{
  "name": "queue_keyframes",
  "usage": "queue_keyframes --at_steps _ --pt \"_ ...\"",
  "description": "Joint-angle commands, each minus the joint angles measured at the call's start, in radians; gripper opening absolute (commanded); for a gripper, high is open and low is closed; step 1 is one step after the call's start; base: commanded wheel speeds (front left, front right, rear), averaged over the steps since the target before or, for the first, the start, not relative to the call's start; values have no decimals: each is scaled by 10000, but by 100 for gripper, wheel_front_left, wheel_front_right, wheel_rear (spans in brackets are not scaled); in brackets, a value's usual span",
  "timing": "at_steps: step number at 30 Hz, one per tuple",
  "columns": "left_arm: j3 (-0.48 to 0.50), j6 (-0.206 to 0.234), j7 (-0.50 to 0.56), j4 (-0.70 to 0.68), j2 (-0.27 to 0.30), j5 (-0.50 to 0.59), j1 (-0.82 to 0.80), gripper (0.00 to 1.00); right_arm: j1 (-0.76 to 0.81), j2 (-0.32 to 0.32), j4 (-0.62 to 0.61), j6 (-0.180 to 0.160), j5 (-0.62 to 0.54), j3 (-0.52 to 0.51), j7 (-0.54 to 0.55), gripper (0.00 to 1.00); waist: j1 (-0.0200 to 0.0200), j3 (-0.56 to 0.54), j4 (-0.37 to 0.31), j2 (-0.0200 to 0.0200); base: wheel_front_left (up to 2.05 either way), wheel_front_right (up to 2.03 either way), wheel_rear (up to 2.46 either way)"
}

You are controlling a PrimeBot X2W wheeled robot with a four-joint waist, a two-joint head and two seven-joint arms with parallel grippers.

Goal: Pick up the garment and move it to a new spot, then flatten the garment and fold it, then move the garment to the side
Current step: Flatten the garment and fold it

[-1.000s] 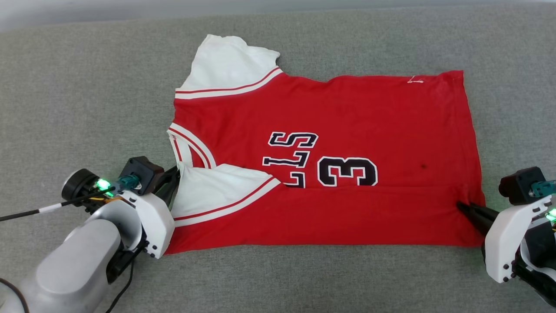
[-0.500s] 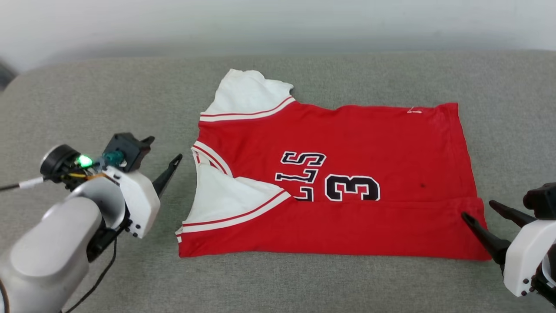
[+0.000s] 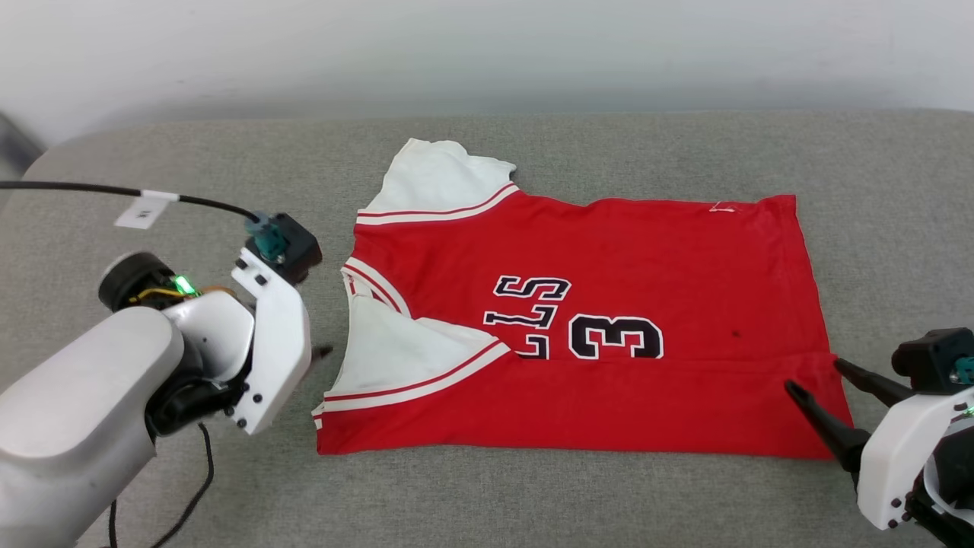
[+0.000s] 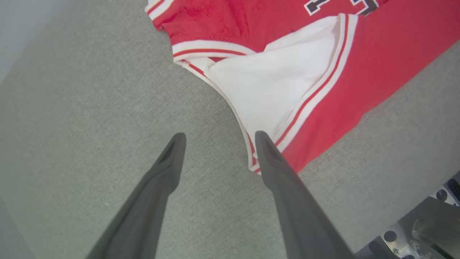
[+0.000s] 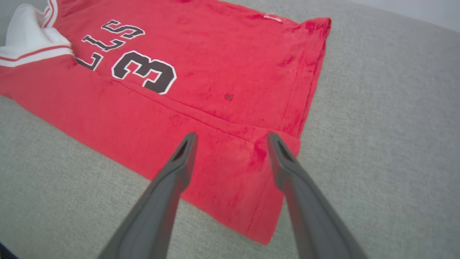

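Note:
The garment [image 3: 609, 259] is a red shirt lying flat on the grey surface, its near long edge folded up over the lower part of the black letters and number. One white sleeve [image 3: 437, 179] points away and the other [image 3: 392, 350] lies folded onto the red. My left gripper [image 4: 219, 138] is open above the grey surface, its right finger [image 4: 273, 162] over the folded sleeve's edge [image 4: 251, 144]; in the head view the white wrist housing hides most of it. My right gripper [image 3: 816, 376] is open above the garment's near hem corner [image 5: 251, 201], holding nothing.
The grey padded surface [image 3: 152, 152] runs wide on all sides of the shirt and ends at a pale wall [image 3: 487, 46] behind. A black cable with a white tag [image 3: 144, 209] arcs to my left wrist. A metal part of the robot [image 4: 424, 230] sits at the lower right.
Both grippers have gone from shut on the garment's folded edge to open, have let it go and have drawn back off it. The head view has tilted up, showing the wall.

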Motion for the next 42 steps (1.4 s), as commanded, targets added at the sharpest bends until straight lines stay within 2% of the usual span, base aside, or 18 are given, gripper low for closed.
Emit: queue_keyframes --at_steps 1,6,10,16,24,25,26,27,31,34,42 --pt "-106 -5 404 -46 38 -265 -84 100 -34 88 -41 -8 -65 20 44 100 0 17 -40 0 0 0 0" --pt "-496 -14 2120 15 -51 -1212 -217 100 -210 211 -68 -8 -102 187 154 100 0 156 -221 0 0 0 0" --pt "-712 47 2881 341 -295 -1524 -221 100 -408 207 -107 -8 -46 364 269 100 0 389 -401 0 0 0 0" --pt "-1001 80 3182 953 -623 -1431 -203 100 -838 228 -89 -8 -36 677 321 100 0 806 -699 0 0 0 0" --pt "-1594 33 3154 1727 -702 -1259 120 100 -1248 212 32 -8 14 1067 242 100 0 1169 -932 0 0 0 0" --pt "-1664 20 3121 1739 -723 -1273 148 75 -1328 210 33 -8 28 1058 191 100 0 1176 -937 0 0 0 0" --pt "-1718 12 3087 1741 -748 -1309 163 22 -1361 193 53 -8 46 1071 181 100 0 1169 -936 0 0 0 0" --pt "-1783 3 3085 1733 -773 -1361 185 0 -1400 153 59 -8 60 1091 170 100 0 1144 -926 0 0 0 0" --pt "-1970 -17 2932 1501 -823 -1460 97 0 -1671 -118 -36 -8 116 1058 344 100 0 924 -833 0 0 0 0" --pt "-2097 -24 2735 1291 -795 -1593 16 0 -1931 -568 -249 -8 274 1106 887 100 0 732 -746 0 0 0 0" --pt "-2343 -25 2244 859 -475 -1908 -357 0 -2691 -2454 -1030 -8 1659 2245 4292 100 0 578 -554 0 0 0 0"
